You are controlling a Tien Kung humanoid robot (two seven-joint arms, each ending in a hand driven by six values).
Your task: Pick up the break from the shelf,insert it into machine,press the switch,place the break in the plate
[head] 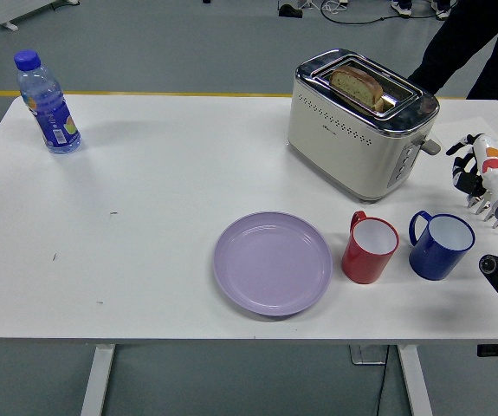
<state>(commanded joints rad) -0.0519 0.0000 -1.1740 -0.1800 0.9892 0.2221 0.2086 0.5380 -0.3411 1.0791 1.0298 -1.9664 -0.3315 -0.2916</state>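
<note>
Right hand: fingers loosely curled and spread, holding nothing, just right of the toaster's lever end, not touching it.
Bread: slice standing raised in the toaster's slot.
Toaster: cream and chrome, on the table's far right.
Plate: lilac, bare, near the front edge.
Cups: red cup and blue cup side by side, right of the plate.
Bottle: upright, far left corner.
Person: dark legs behind the table.

Bright, even overhead light, no blown-out areas. Soft short shadows under the round lilac plate, red mug and dark blue mug. Specular glare on the chrome top of the cream toaster. White tabletop evenly lit. Sharp focus, no motion blur; slight barrel distortion at the edges.
</note>
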